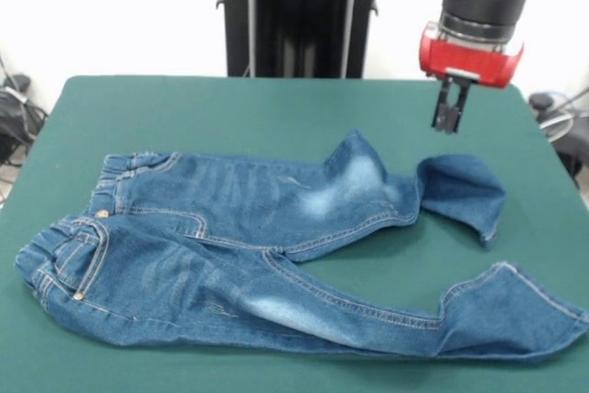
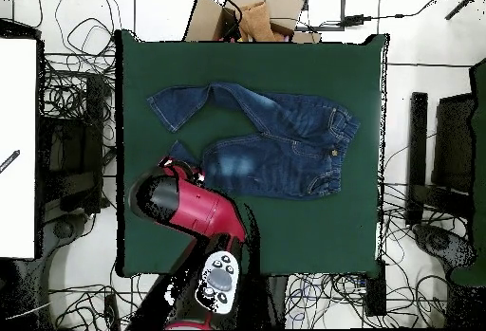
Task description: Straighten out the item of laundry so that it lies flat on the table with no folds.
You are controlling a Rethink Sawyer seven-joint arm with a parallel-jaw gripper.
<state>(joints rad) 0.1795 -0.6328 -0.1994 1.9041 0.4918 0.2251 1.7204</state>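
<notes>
In the front view, the tool [image 1: 447,122] hung above the tabletop [image 1: 276,103], its fingers close together and holding nothing. The jeans [image 1: 230,227] lay below and left of it, long axis across the picture, with the folded cuff [image 1: 460,190] nearest the tool.

In the overhead view, the arm hid the tool beside that cuff. No writing could be read.

Faded blue jeans [image 1: 276,246] on dark green table [image 1: 276,108].
</notes>
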